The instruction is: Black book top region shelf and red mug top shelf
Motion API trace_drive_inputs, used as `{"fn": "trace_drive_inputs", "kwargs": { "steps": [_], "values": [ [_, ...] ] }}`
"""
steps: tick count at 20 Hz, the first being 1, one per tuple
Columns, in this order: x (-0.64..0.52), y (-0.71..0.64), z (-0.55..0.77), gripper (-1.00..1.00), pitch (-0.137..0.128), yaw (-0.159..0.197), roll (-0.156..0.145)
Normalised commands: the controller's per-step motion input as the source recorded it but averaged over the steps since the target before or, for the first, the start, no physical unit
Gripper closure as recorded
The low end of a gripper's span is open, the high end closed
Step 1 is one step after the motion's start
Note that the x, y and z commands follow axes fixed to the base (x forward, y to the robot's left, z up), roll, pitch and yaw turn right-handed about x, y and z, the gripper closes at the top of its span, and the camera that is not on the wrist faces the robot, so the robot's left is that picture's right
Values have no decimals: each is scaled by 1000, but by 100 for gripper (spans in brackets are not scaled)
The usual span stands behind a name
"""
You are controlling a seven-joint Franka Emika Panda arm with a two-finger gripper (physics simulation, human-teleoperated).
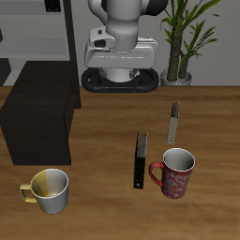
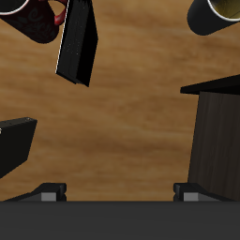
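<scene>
On the counter the shelf stands, a yellow-and-cream mug before it. The black book lies just beside the red mug. My gripper hangs farther back; its opening I cannot tell.

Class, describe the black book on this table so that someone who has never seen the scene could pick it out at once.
Start at the big dark shelf at one side of the wooden table. Nearer the front edge stand two mugs, and the black book lies between them, right beside the red mug. It is black and nearer the front edge; the similar thin book farther back is grey.
</scene>
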Motion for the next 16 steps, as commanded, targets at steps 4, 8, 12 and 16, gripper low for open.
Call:
{"fn": "trace_drive_inputs", "kwargs": {
  "steps": [4, 8, 12, 16],
  "values": [
    [82, -83, 25, -100, -25, -2, -31],
    [211, -8, 149, -100, -39, -1, 13],
    [252, 63, 96, -100, -7, -21, 36],
    [460, 115, 89, -100, -85, 81, 1]
  ]
}}
